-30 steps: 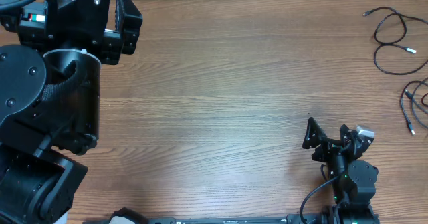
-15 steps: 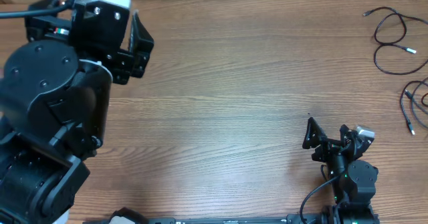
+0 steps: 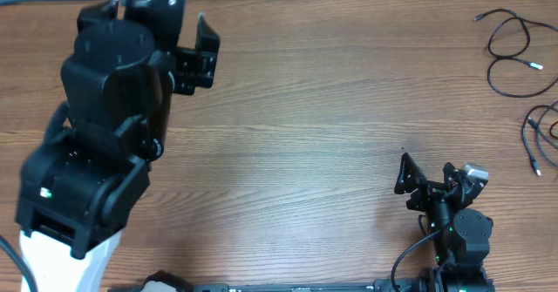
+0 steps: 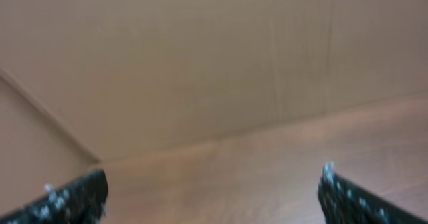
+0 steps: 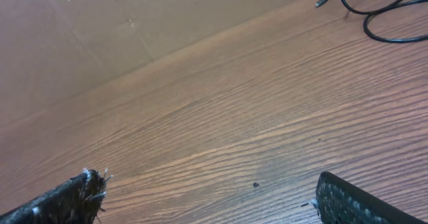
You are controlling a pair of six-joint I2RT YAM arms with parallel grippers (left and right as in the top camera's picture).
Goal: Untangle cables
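Heads up: your right gripper (image 3: 425,166) sits at the near edge with its jaws spread wide and nothing in them. The left gripper (image 4: 210,192), well off to its left and farther back, is the same, fully open and empty. The cables (image 3: 510,63) lie beyond the right gripper and off to its right, in two loose bunches, the closer one running out of frame. My worry is that thin cords lying flat get shoved rather than pinched, and one sloppy sweep could drag both bunches into one knot. The surface is a wood-grain table (image 3: 305,109), with a plain tan board (image 4: 200,50) behind it.
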